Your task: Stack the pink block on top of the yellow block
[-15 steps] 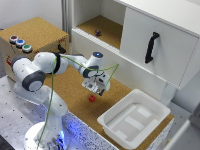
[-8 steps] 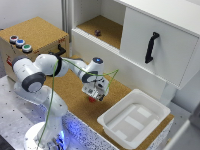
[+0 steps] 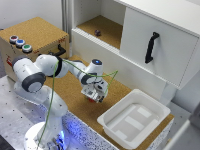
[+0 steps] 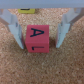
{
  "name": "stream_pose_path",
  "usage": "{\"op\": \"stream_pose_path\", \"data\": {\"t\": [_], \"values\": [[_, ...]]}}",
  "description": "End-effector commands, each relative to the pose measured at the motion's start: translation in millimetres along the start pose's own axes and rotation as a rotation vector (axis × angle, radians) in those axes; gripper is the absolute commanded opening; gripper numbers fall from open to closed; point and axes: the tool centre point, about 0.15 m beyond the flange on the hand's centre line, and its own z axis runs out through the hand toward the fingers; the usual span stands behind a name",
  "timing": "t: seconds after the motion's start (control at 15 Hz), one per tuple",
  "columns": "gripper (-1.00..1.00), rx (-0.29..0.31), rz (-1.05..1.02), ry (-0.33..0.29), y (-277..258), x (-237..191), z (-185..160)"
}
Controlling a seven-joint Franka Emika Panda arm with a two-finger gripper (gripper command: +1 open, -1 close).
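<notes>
Fingers [image 4: 63,31] of the end effector [image 3: 93,96] are spread either side of the pink block [image 4: 37,39], which sits on the cork table [image 3: 75,102] away from its edges. It looks light, rigid, flat-faced; pinch the two side faces. The yellow block [image 4: 27,10] lies just beyond.

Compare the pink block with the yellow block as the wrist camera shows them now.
The pink block is fully in view, its faces marked with dark letters; the yellow block shows only a thin sliver at the picture's edge, a dark marking partly visible. The pink block sits between the open jaws of the gripper; the yellow block lies outside them. Both rest on the cork surface.
</notes>
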Motion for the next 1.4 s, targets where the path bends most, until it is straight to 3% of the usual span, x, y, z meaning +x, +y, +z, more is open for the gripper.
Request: {"op": "stream_pose_path", "data": {"t": [0.0, 0.13, 0.33, 0.67, 1.07, 1.33], "values": [[-1.00, -0.067, 0.054, 0.052, -8.6, -7.5, -24.6], [-1.00, -0.087, 0.105, 0.075, -9.3, 0.2, -55.1], [-1.00, -0.061, 0.131, 0.068, -15.9, 18.1, -79.5], [-1.00, -0.036, 0.117, 0.021, -30.2, 57.1, -67.7], [-1.00, -0.024, 0.101, 0.025, -36.4, 107.7, -61.8], [-1.00, -0.020, 0.118, 0.002, -37.6, 117.6, -46.0]]}}
